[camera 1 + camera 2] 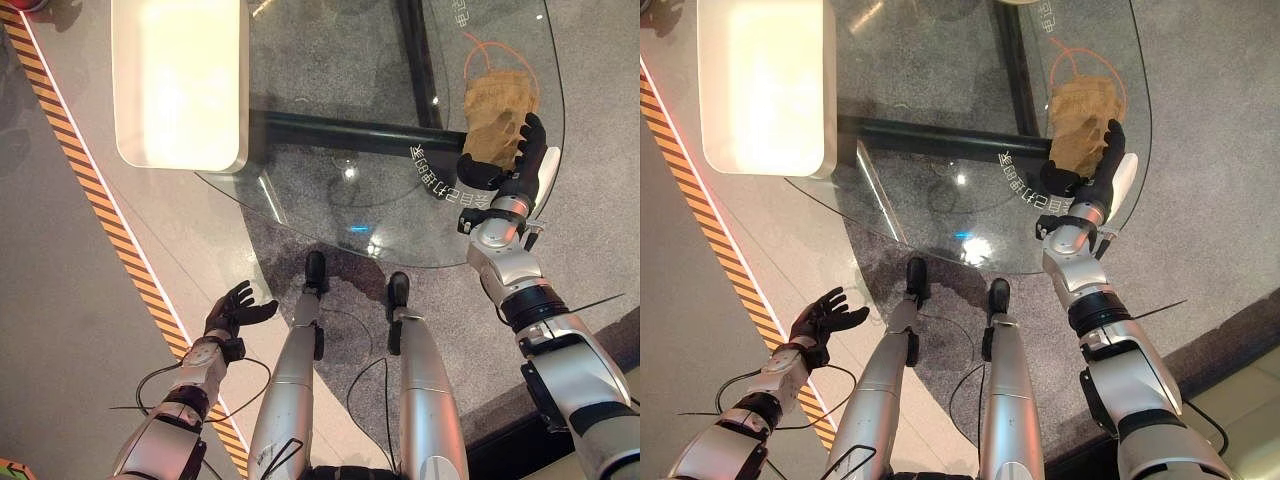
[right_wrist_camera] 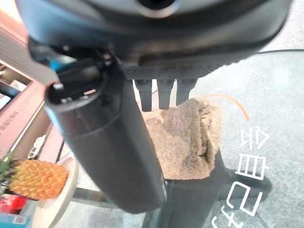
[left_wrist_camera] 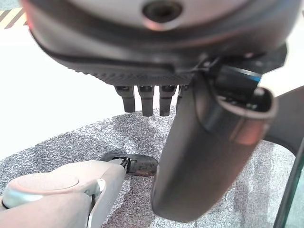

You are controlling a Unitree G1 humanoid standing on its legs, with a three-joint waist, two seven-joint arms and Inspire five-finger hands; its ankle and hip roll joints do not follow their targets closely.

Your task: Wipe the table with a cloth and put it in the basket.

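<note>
The tan cloth (image 1: 497,115) is seen bunched on the glass table (image 1: 330,180), close to its right edge and a little back from the near edge, inside an orange outline marked on the glass. The right hand (image 1: 515,160) is laid against the cloth's near end, with the thumb at the near left side and the fingers up along the right flank; in the right wrist view the cloth (image 2: 183,142) is seen directly past the fingers, so it is judged to be not yet clasped. The cloth's long axis runs away from the robot, roughly in line with the right forearm. The left hand (image 1: 235,310) is held at about table-top height, fingers spread and empty, well apart from the table. The white basket (image 1: 180,80) stands at the table's far left, so any carry would be leftwards across the glass.
</note>
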